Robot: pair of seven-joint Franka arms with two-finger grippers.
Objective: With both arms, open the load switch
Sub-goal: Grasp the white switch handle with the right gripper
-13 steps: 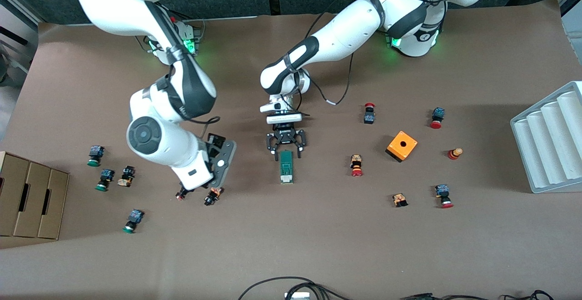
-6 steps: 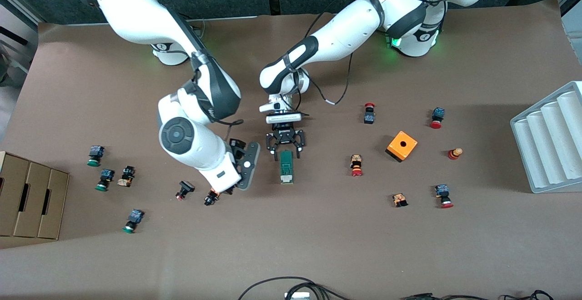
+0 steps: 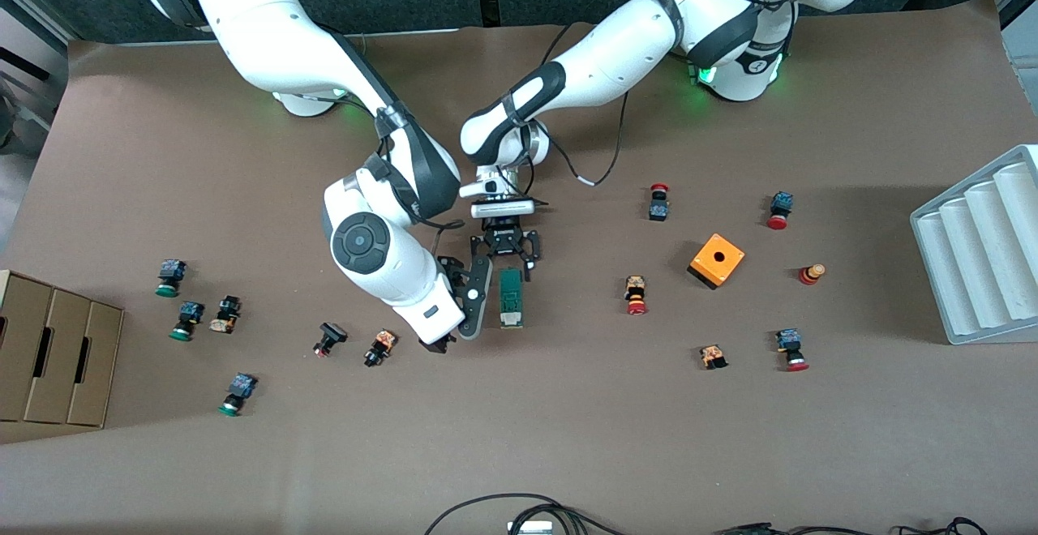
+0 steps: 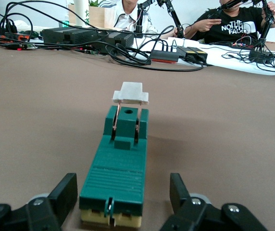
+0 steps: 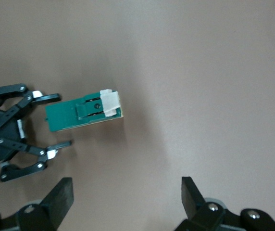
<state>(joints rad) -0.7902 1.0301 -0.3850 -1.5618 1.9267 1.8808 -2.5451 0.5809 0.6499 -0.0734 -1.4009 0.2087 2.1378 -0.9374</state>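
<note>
The load switch point(image 3: 510, 298) lies flat mid-table, a narrow green block whose white piece points toward the front camera. My left gripper point(image 3: 511, 269) is low at its farther end. In the left wrist view the fingers point(image 4: 63, 197) flank the green body point(image 4: 120, 159) with a gap on each side, so the left gripper point(image 4: 123, 199) is open. My right gripper point(image 3: 439, 344) hovers beside the switch toward the right arm's end. In the right wrist view the right gripper point(image 5: 125, 197) is open over bare table, and the switch point(image 5: 82, 113) lies off to one side.
Two small push buttons point(image 3: 379, 348) point(image 3: 328, 339) lie close to the right hand. An orange cube point(image 3: 717, 260) and more push buttons lie toward the left arm's end, with a white ribbed tray point(image 3: 981, 251) at that edge. A cardboard box point(image 3: 53, 357) sits at the right arm's end.
The right arm has swept in from its end of the table to just beside the switch. The left gripper's fingers have narrowed a little around the switch's end.
</note>
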